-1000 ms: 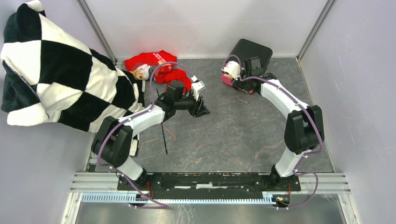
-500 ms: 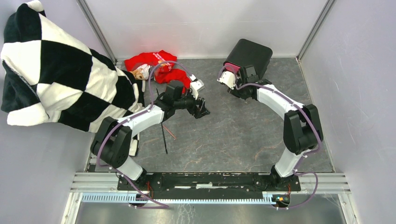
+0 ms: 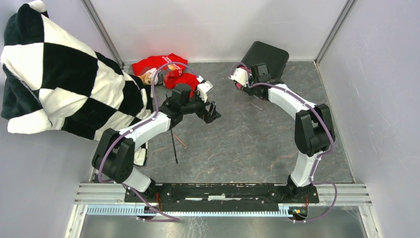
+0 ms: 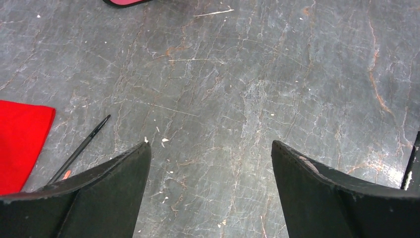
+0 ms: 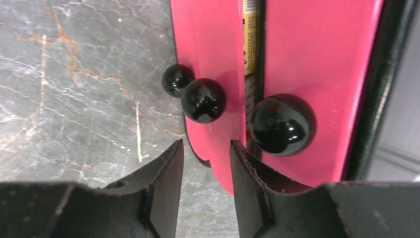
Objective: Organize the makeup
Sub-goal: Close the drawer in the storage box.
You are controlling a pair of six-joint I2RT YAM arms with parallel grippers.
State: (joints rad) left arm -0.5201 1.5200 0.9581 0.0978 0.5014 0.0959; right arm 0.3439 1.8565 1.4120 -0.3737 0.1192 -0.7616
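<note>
Grey marbled table (image 4: 297, 74); left claw (image 4: 210, 144) released, right claw (image 5: 206, 142) at pink drawer (image 5: 317, 49) unclear.

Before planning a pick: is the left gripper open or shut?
Open. The left gripper has its fingers far apart, only bare table between them.

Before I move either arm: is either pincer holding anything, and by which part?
Left pincer: open, nothing held. Right pincer: its jaws flank the edge of a pink drawer, below a knob; whether they grip it cannot be told.
</note>
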